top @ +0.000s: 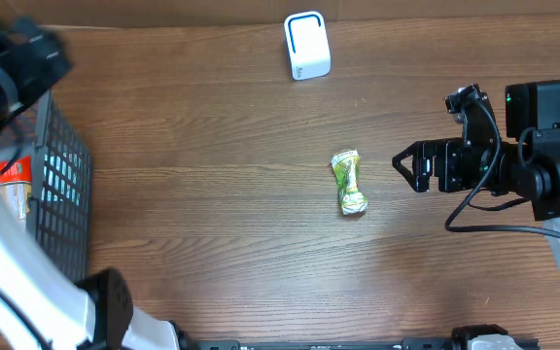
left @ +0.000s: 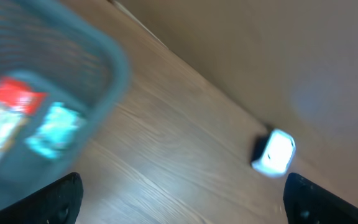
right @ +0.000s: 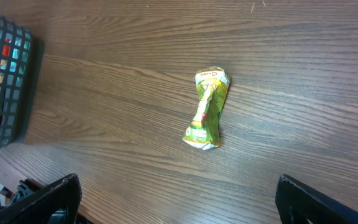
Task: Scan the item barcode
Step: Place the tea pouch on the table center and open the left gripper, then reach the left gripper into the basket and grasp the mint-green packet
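Wood of the table (top: 212,224) lies bare around a crumpled green and yellow snack packet (top: 350,182), which sits flat near the middle of it, touched by nothing. We take that packet as our marker.

Our right gripper (right: 178,186) hangs just to the right of the packet and is plainly the nearer one. Its fingers (right: 48,199) stand wide apart and hold nothing. In its wrist view the packet lies ahead of the fingers and roughly centred between them.

The packet's long axis runs away from us and towards us, leaning slightly, with a pinched, twisted waist halfway along. As we judge it, the line between the right fingers crosses that axis. A drop onto the waist would therefore need little turning of the wrist.

Our left gripper (left: 182,186) is far off to the left of the packet, above a dark mesh basket (top: 61,185). Its fingers are also spread with nothing between them, though its view is blurred.

A small white scanner (top: 306,46) stands beyond the packet, well apart from it and a little to its left. The packet would have to be carried that way.

We see print on the packet's wrapper, but it is too small to read, and we cannot find a barcode on the upper face. The scanner shows no legible marking. Red labels show inside the basket, and they are unreadable too.
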`<move>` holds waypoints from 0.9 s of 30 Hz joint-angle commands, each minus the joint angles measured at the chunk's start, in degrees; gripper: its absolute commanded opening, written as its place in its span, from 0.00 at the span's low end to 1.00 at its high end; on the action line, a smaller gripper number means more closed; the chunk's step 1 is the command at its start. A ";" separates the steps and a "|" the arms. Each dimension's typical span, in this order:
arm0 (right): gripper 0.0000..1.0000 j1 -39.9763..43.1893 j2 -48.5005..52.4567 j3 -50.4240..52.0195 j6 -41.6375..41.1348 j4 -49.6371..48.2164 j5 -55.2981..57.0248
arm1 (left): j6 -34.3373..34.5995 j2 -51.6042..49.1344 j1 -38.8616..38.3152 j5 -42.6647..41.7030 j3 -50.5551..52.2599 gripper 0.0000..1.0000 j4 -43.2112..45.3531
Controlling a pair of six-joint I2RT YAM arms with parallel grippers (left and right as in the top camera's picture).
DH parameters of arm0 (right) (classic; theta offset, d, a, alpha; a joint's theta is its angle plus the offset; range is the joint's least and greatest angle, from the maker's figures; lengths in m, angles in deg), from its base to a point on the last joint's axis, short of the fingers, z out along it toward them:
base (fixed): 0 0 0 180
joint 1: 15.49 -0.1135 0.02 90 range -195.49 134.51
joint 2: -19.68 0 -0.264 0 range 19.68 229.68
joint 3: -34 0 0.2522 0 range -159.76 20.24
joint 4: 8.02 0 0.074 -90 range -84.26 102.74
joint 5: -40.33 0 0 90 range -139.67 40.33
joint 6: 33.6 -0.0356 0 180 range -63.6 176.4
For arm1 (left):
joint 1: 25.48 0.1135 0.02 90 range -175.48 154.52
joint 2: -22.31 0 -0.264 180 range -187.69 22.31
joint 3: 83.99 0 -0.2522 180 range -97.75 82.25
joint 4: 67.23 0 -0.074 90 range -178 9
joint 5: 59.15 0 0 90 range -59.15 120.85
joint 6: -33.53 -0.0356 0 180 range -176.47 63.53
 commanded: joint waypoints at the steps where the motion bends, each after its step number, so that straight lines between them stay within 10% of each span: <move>1: 1.00 -0.17 -0.17 -1.31 -0.17 0.28 0.13 | -2.01 5.11 10.45 -1.36 6.56 0.98 -0.35; 11: 1.00 -0.17 -0.13 -1.31 -0.17 1.99 2.49 | -5.35 4.22 33.00 -2.58 36.37 0.99 7.89; 27: 1.00 -0.17 -0.13 -1.31 -0.20 3.52 2.49 | -5.77 3.30 24.35 1.01 73.99 0.99 45.40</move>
